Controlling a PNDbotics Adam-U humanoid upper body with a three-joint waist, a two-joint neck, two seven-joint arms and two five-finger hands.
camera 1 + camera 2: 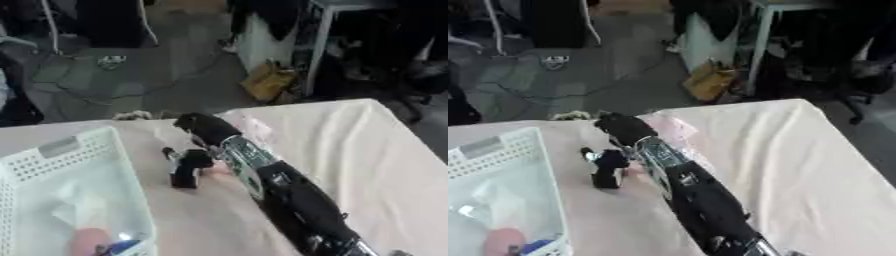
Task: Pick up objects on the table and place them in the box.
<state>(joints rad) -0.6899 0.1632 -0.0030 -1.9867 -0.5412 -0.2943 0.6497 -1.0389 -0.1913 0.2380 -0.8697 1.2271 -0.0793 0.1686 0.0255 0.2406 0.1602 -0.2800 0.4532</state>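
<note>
Nearest me, the white basket (87, 165) sits at my left with a pink thing and a blue thing already inside. My right hand (188, 167) reaches just beyond its rim; whether the fingers pinch anything, I cannot tell. A pinkish object (249, 125) lies past my wrist near the far table (367, 150) edge, so I'd judge it best to lift clear before swinging over the rim.

Grey floor (166, 75) strewn with cables (79, 80), a white cabinet (262, 45) beyond.
</note>
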